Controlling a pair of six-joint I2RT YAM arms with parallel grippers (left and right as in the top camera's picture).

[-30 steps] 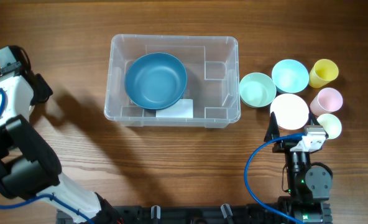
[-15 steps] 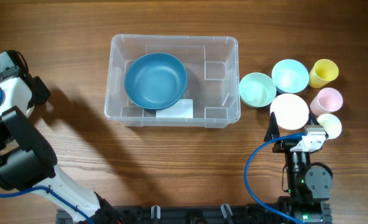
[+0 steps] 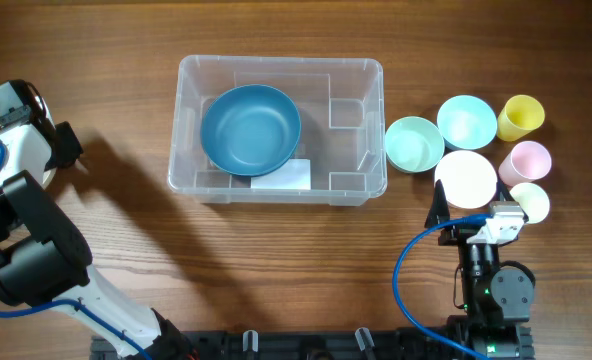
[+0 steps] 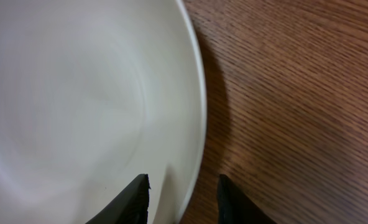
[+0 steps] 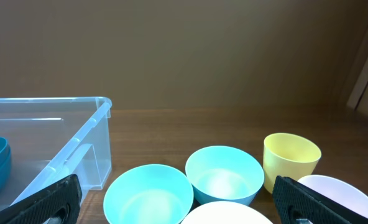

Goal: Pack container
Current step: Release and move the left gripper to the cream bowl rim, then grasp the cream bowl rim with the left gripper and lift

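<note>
Overhead shows the container (image 3: 180, 120) lying well right of the left claw (image 4: 183, 199).

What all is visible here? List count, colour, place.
container: 1, clear, table centre
blue bowl: 1, dark blue, inside container
label: 1, white, container base
mint bowl, sky-blue bowl, white bowl: 1 each, right of container
yellow cup, pink cup, cream cup: 1 each, far right
large bowl: 1, white, far left
table: 1, brown, underneath
left claw: 1, black, open, astride large bowl's rim
right claw: 1, black, open, near white bowl
</note>
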